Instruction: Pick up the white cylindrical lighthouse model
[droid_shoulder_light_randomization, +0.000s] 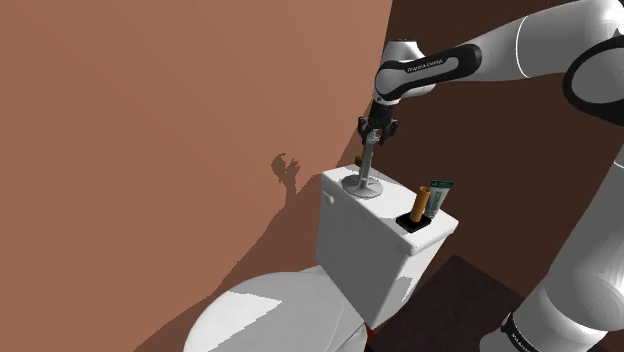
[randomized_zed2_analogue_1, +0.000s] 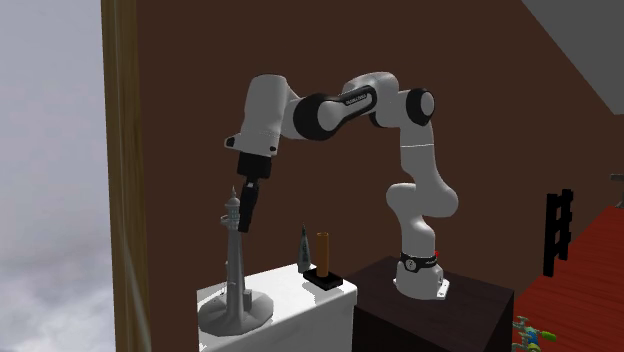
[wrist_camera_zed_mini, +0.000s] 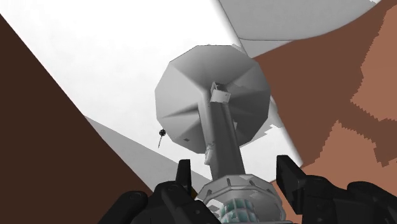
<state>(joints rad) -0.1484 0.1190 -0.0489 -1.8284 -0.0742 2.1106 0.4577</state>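
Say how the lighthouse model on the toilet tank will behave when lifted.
The lighthouse model looks rigid. Its wide round base probably resists tipping when pushed, yet the tall thin shaft, if gripped near the top, may swing.

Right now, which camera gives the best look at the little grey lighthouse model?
The second exterior view: the lighthouse stands whole in profile, round base to top. The shoulder view shows it small, its top hidden by the gripper. The wrist view looks down its shaft onto the base.

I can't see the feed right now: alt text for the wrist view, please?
The black pincer, open, straddles the top of a grey cylindrical lighthouse model. It stands on its round base on a white toilet tank lid beside a brown wall.
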